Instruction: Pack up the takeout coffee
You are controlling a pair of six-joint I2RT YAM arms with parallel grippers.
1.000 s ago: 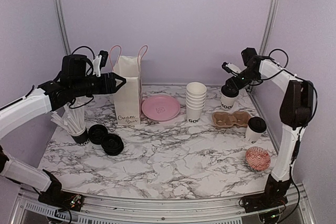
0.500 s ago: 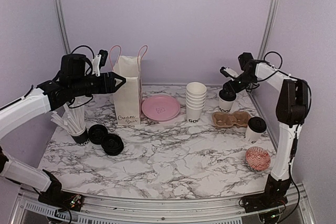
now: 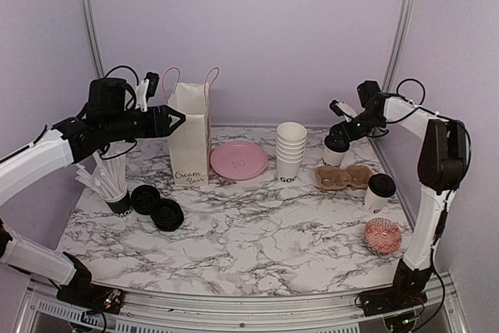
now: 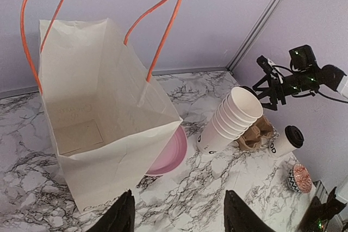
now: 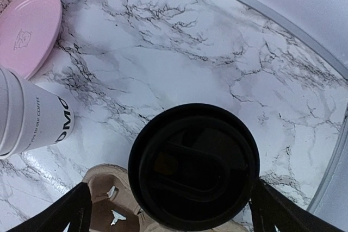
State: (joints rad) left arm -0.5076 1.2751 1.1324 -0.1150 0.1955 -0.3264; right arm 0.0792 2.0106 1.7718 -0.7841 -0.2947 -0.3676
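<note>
Spread to either side of a black lid (image 5: 194,167), the right gripper (image 3: 340,133) is poised just above a lidded cup (image 3: 337,150) at the far right of the marble table (image 3: 257,247). In the right wrist view its fingers (image 5: 70,213) are seen clear of the lid's rim, so nothing is pinched. The cup is stood upright at the far edge of the cardboard carrier (image 3: 344,177), touching or overlapping it, though whether it is seated in one of the wells cannot be told. A second lidded cup (image 3: 380,190) is stood on the table just to the right of the carrier, apart from it. It is judged that the cups are being gathered at the carrier so that they can be kept upright and braced against tipping before being bagged. The left gripper (image 3: 175,120) is held at the upper left edge of the paper bag (image 3: 189,142), its jaws parted with nothing between them. Its wrist camera is aimed down into the open, empty bag, which suggests that the mouth is being steadied or watched for loading. A stack of lidless cups (image 3: 290,148) and a pink plate (image 3: 239,161) are set between bag and carrier and are not thought to belong to the order.
</note>
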